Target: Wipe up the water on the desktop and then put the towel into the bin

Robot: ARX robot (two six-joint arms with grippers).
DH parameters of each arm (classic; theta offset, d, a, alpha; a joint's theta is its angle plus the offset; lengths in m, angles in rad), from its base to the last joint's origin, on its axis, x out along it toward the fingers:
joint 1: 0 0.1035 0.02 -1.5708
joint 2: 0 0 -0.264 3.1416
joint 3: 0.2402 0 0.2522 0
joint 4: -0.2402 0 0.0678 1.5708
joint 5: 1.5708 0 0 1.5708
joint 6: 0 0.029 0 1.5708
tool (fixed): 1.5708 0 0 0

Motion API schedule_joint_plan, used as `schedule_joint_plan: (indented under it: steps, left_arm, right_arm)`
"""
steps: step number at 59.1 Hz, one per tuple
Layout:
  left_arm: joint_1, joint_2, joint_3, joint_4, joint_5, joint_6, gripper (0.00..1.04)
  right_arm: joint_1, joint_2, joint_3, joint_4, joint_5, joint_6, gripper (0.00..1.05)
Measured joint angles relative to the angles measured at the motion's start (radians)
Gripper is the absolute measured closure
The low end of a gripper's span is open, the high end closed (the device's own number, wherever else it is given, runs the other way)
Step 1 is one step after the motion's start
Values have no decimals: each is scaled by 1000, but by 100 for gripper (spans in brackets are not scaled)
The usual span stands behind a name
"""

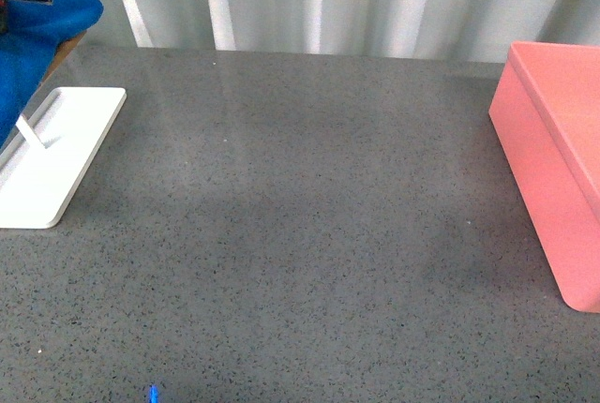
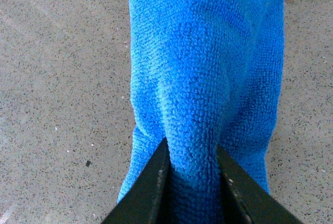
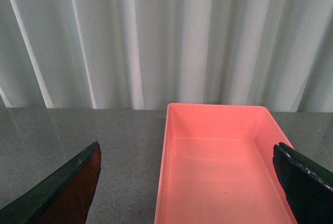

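Note:
The blue towel (image 1: 37, 33) hangs at the far left of the front view, above the white rack. My left gripper (image 2: 192, 148) is shut on the towel (image 2: 208, 67), a fold of it pinched between the two black fingers (image 2: 151, 182) over the speckled desktop (image 2: 57, 88). The salmon-pink bin (image 1: 553, 155) stands at the right edge of the desktop (image 1: 300, 234). In the right wrist view the bin (image 3: 218, 166) lies open and empty below my right gripper (image 3: 187, 153), which is open with its fingers far apart. No water shows on the desktop.
A flat white rack base (image 1: 52, 155) lies at the left edge of the desktop under the towel. Pale pleated curtains (image 1: 356, 0) close off the back. A small blue speck (image 1: 154, 392) sits near the front edge.

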State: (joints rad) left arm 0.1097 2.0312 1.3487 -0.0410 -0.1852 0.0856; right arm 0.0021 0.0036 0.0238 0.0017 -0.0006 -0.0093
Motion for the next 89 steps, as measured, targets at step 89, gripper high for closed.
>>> schedule_joint_plan:
  steps: [89]
  left_arm:
    - [-520,-465,-219,-70,318,-143,100]
  right_arm:
    - [-84,287,57,194,-365,-103,7]
